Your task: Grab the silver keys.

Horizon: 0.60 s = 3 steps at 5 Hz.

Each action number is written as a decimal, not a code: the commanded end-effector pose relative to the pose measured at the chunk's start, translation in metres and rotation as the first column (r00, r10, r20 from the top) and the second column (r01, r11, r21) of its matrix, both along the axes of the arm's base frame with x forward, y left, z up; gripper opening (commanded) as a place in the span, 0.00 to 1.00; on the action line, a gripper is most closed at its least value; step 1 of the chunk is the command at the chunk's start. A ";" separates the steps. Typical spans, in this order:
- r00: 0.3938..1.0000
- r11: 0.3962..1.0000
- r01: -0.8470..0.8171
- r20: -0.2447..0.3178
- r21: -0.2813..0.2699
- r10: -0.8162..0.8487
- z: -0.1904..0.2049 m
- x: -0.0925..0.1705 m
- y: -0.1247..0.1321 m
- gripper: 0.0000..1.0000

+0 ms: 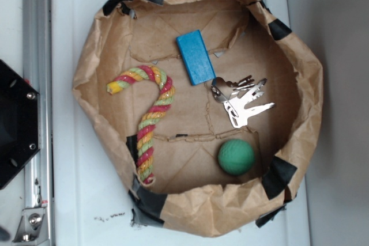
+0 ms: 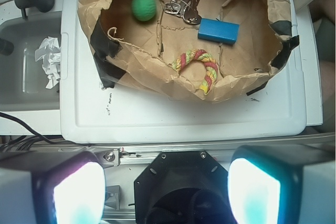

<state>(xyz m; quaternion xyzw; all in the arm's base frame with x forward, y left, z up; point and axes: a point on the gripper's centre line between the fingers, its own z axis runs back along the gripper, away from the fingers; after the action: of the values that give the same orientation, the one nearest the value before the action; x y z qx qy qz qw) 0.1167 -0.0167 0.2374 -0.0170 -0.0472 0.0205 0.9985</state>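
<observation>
keys: silver keys flat in paper bag tray, between blue block and green ball
gripper: gripper fingers spread open, probably well back from tray

Shiny metal silver keys, crinkled matt brown paper tray, twisted rope cane, smooth blue block

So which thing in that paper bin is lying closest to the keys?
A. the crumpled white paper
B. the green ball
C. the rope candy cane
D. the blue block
D: in the overhead view the blue block lies right next to the ring end of the keys, nearer than anything else.
</observation>
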 end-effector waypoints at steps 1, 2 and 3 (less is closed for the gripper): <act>1.000 1.000 0.000 0.000 0.000 0.000 0.000 0.000 0.000 1.00; 0.991 0.990 0.119 0.055 0.069 -0.123 -0.018 0.050 -0.007 1.00; 0.956 0.958 0.284 0.073 0.029 -0.286 -0.027 0.088 -0.007 1.00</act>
<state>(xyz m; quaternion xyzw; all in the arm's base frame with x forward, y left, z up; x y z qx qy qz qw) 0.2005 -0.0226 0.1971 -0.0165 -0.0570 -0.1391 0.9885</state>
